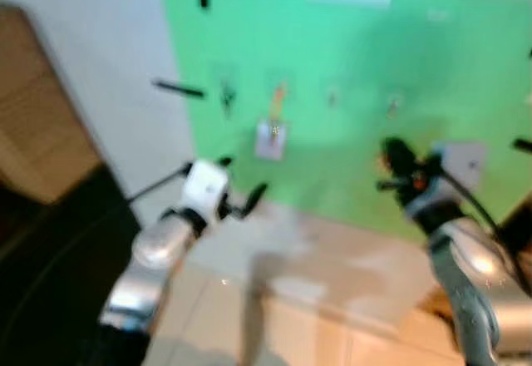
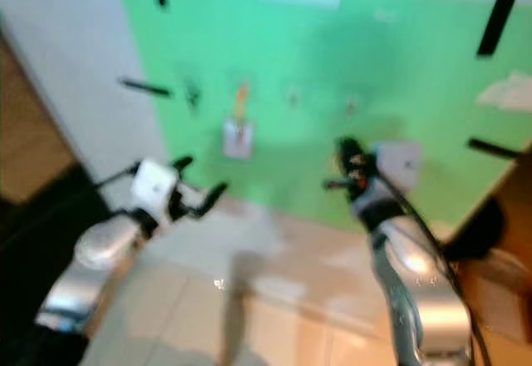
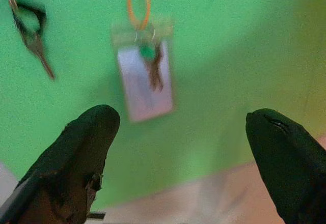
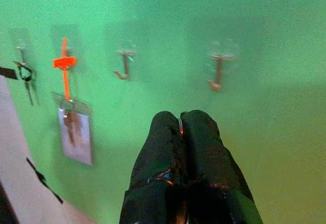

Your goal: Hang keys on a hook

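A green wall panel (image 4: 254,25) carries a row of small hooks. One hook holds a dark key (image 3: 31,35). Beside it hangs an orange loop (image 3: 138,2) with a clear card pouch and keys (image 3: 147,79). Two more hooks (image 4: 124,63) (image 4: 218,71) are bare. My right gripper (image 4: 180,119) is raised in front of the wall below the bare hooks, shut, with a thin metal key ring (image 4: 180,126) showing between its fingertips. My left gripper (image 3: 181,118) is open, facing the card pouch, a little short of the wall. Both eye views are blurred.
A white wall (image 1: 108,50) with black tape strips adjoins the green panel on the left, with a brown cardboard box (image 1: 33,108) further left. Beige floor tiles (image 1: 316,299) lie below. A cardboard box (image 2: 499,291) stands at the right.
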Robot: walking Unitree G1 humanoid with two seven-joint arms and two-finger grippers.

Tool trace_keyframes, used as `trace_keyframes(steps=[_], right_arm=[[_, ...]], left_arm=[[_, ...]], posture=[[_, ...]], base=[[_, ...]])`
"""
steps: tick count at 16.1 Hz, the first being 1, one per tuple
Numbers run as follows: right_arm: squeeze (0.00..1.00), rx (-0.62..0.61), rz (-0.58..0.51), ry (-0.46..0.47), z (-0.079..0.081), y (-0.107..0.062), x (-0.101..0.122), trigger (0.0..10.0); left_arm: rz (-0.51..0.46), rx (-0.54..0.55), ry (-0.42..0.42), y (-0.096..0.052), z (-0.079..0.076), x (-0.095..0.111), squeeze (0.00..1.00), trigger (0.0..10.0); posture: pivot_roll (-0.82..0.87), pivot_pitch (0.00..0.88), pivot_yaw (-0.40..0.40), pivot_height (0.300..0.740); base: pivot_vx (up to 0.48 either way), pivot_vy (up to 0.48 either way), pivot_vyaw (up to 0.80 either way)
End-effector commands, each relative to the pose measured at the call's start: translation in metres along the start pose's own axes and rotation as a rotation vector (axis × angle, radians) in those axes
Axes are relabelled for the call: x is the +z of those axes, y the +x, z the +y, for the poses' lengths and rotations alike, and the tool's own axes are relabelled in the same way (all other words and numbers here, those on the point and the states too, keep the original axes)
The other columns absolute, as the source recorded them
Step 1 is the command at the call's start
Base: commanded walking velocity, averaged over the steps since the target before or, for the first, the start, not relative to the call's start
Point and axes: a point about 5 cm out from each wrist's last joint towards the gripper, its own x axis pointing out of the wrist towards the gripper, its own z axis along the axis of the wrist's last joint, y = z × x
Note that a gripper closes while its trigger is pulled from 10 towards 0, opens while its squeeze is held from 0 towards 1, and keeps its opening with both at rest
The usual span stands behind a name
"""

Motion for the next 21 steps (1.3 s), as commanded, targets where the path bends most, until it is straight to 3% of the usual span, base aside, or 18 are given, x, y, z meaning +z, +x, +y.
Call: trace_keyframes(steps=[1,6,14,21], right_arm=[[0.00,0.012,-0.014,-0.003,-0.002,0.000,0.007,10.0],[0.00,0.094,-0.049,0.008,0.006,0.008,0.022,10.0],[0.00,0.187,-0.053,-0.058,0.018,0.043,0.036,10.0],[0.00,0.167,-0.036,-0.046,0.018,0.067,0.037,10.0]], left_arm=[[-0.020,-0.022,0.012,0.003,-0.004,0.007,0.00,10.0],[-0.033,-0.044,0.033,0.004,-0.003,0.016,0.00,10.0],[-0.060,-0.258,0.017,-0.002,-0.014,0.034,0.00,10.0],[-0.061,-0.329,0.013,-0.005,-0.020,0.039,0.00,10.0]], posture=[[-0.15,0.000,0.024,0.740],[-0.14,0.000,-0.001,0.740],[-0.14,0.000,0.008,0.740],[-0.12,0.000,0.010,0.740]], base=[[0.000,0.000,0.00],[0.000,0.000,0.00],[0.000,0.000,0.00],[0.000,0.000,0.00]])
